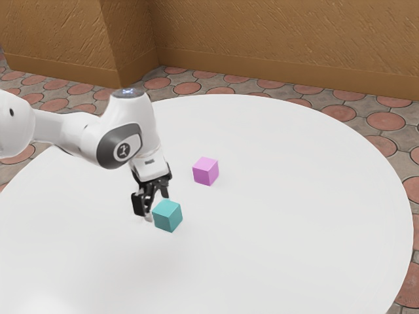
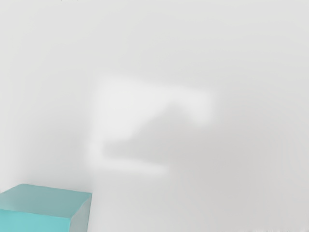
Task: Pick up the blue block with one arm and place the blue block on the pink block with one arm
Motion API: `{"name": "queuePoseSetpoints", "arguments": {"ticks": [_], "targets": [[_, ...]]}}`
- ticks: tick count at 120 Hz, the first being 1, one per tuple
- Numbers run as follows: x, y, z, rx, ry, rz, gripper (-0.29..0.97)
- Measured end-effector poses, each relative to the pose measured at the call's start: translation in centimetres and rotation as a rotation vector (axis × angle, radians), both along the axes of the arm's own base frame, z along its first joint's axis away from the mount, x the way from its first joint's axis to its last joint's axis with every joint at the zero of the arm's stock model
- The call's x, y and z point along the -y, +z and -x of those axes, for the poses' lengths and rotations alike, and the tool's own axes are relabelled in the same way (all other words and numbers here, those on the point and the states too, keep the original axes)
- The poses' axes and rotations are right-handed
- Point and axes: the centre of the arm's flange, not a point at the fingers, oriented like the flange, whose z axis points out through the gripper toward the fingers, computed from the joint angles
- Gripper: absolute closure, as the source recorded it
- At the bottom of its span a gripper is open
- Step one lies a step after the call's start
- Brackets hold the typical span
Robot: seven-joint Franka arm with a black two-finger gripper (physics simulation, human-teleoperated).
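The blue block [image 1: 167, 215], teal in colour, rests on the white table [image 1: 294, 216]. In the exterior view my gripper [image 1: 148, 203] hangs low just to the block's left, fingers apart and nothing between them. The gripper's nearer finger stands close by the block's upper left corner. The pink block [image 1: 205, 171] sits on the table farther back and toward the exterior view's right, apart from the blue one. In the wrist view the blue block [image 2: 43, 209] shows off to one side of the hand, not under its middle, beside the hand's shadow on the table [image 2: 159, 72].
The round white table stretches wide toward the exterior view's right and front. A tiled floor [image 1: 366, 111] and brown walls [image 1: 275, 33] lie beyond its far edge.
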Motion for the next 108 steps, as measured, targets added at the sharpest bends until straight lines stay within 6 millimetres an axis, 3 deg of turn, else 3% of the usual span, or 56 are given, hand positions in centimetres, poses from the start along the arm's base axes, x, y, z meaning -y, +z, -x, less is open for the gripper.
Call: {"name": "queuePoseSetpoints", "arguments": {"ticks": [13, 51, 82, 108], "targets": [[-1.3, -0.6, -2.4, 0.023, -0.039, 0.009, 0.00], [-3.1, -3.8, -6.4, 0.011, -0.133, 0.034, 0.00], [-5.0, -7.1, -8.4, -0.021, -0.163, 0.055, 0.00], [-5.4, -9.1, -8.3, -0.058, -0.149, 0.112, 0.00]]}}
